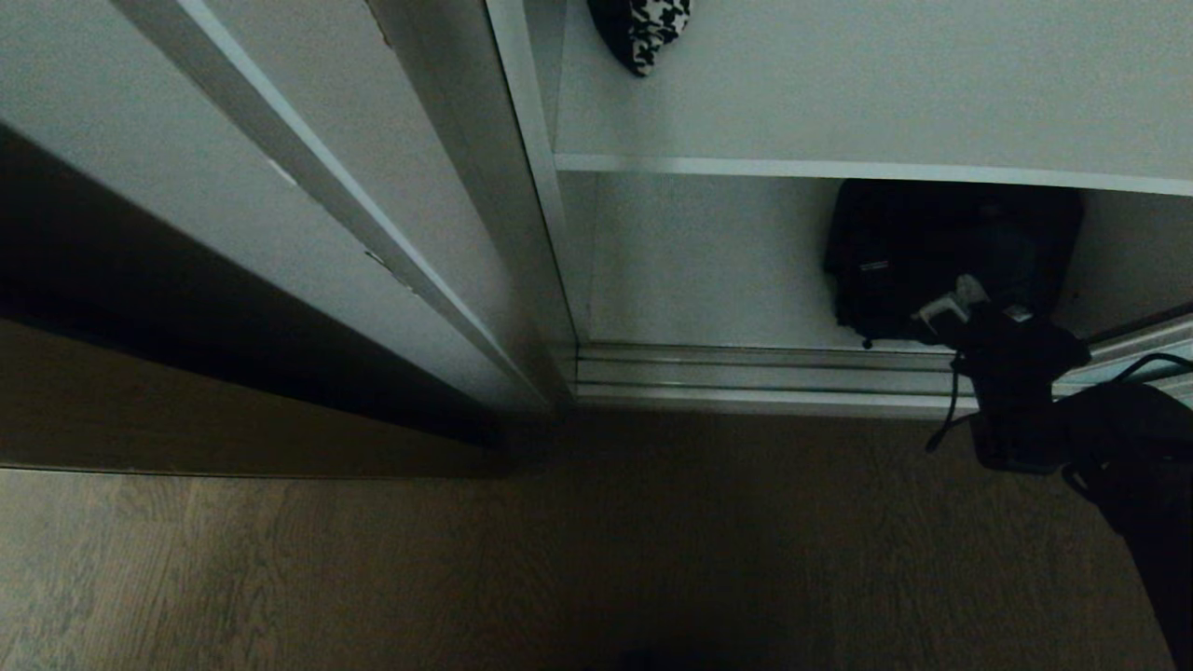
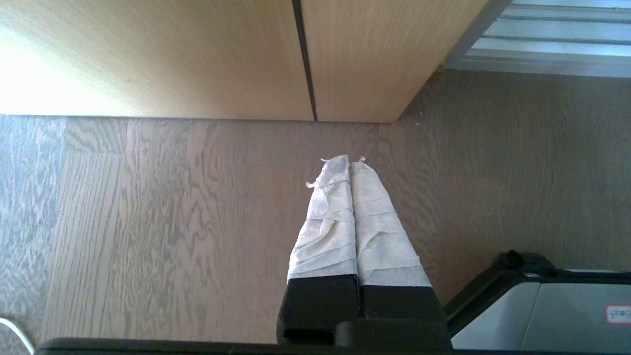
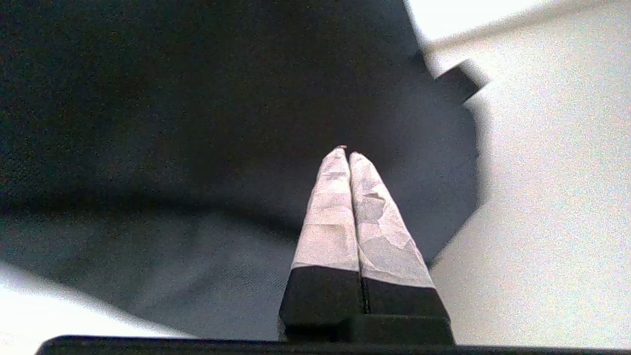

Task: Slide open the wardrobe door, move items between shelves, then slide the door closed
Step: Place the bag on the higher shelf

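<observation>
Black bag (image 3: 197, 123) under right gripper (image 3: 346, 150), fingers (image 3: 330, 212) closed.

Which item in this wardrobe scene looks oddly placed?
The black-and-white houndstooth cloth piece sits on the upper white shelf, well back from its front edge. The soft black fabric bag below sits normally.

Left gripper (image 2: 350, 165): pointing nearly level, hanging above the floor.
Fingers (image 2: 328, 222): two, wrapped in pale tape, pressed together along their length — no gap between, nothing held.
Floor (image 2: 148, 212): grey-brown wood grain, filling most of the view.
Light wood panels (image 2: 197, 54): standing on the floor beyond the fingertips, split by a thin dark vertical seam.
Metal track (image 2: 547, 39): silver rails just beside the panels' corner.
Robot base (image 2: 542, 310): grey and black casing — near the gripper's black body.
</observation>
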Available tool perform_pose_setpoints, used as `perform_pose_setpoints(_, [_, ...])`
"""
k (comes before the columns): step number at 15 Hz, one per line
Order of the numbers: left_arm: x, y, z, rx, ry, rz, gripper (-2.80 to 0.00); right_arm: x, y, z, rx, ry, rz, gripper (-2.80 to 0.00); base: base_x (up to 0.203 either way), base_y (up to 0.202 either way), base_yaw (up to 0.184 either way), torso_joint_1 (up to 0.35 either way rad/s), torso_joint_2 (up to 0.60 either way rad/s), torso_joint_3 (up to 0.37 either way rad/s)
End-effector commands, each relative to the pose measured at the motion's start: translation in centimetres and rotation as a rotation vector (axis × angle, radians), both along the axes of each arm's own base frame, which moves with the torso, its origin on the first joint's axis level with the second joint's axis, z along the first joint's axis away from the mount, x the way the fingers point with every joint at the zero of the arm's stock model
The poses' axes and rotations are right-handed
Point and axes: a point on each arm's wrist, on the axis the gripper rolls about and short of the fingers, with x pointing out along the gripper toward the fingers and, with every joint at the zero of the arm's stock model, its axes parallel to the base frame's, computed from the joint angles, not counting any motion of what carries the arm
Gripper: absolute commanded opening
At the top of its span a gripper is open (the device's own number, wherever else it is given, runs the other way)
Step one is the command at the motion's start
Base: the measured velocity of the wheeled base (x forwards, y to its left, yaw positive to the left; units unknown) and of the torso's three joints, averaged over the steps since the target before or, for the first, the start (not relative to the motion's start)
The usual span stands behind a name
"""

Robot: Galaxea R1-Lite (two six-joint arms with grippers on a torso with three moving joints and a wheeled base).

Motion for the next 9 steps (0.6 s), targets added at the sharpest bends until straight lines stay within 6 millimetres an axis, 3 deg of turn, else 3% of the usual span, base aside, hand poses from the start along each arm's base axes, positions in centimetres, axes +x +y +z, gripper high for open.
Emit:
perform_pose_setpoints(1, [0.0,0.0,0.0,0.000,0.001,0.000,-2.80,-0.5,0.2,2.4,-0.015,-0.047,-0.002,-2.80,0.000,0.000,0.000,0.000,0.00,0.000])
perform_pose_setpoints(5, [0.0,0.0,0.0,0.000,0.001,0.000,-2.80,-1.0,0.2,-0.3,-0.021,0.001,0.006,-2.80,0.000,0.000,0.000,0.000,0.00,0.000])
perform_pose_setpoints(6, [0.0,0.0,0.0,0.000,0.001,0.000,-2.80,-1.3,0.0,-1.3,-0.039,0.033,0.010,0.00,0.000,0.000,0.000,0.000,0.00,0.000])
perform_pose_setpoints(9, [0.0,0.0,0.0,0.000,0.001,0.000,-2.80,-2.0,-1.1,-2.7,-0.082,0.065,-0.010,0.00,0.000,0.000,0.000,0.000,0.00,0.000])
